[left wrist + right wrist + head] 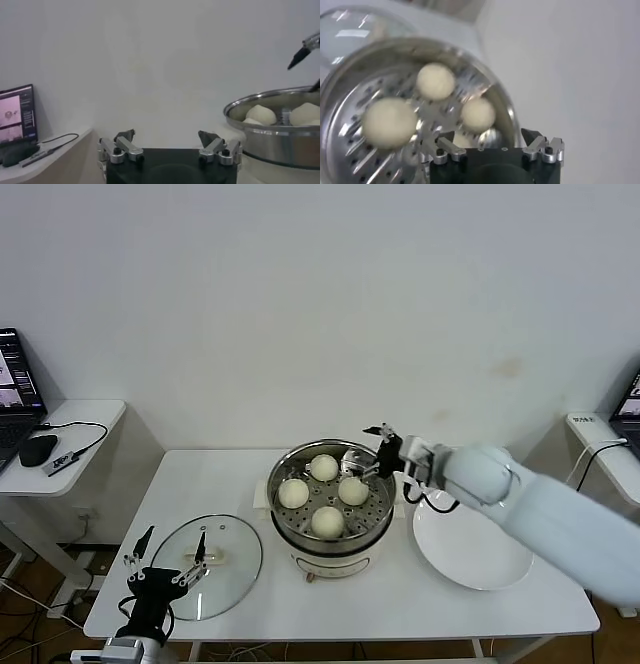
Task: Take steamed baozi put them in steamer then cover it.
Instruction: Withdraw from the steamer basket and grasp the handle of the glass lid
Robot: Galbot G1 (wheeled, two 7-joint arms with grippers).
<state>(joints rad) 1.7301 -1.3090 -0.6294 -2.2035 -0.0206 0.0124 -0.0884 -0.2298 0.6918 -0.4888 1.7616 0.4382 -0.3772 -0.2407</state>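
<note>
Four baozi [323,468] already inside steamer [352,557], centre of the head frame. Plate [470,559] at lower right, bare. Right tool [378,452] spread wide, holding nothing, above the steamer's right rim. Cover [235,569] flat on table [340,604], lower left, not yet on. Left tool [165,559] spread wide above cover's near edge, gripping nothing. Loading apparently done; covering left.
</note>
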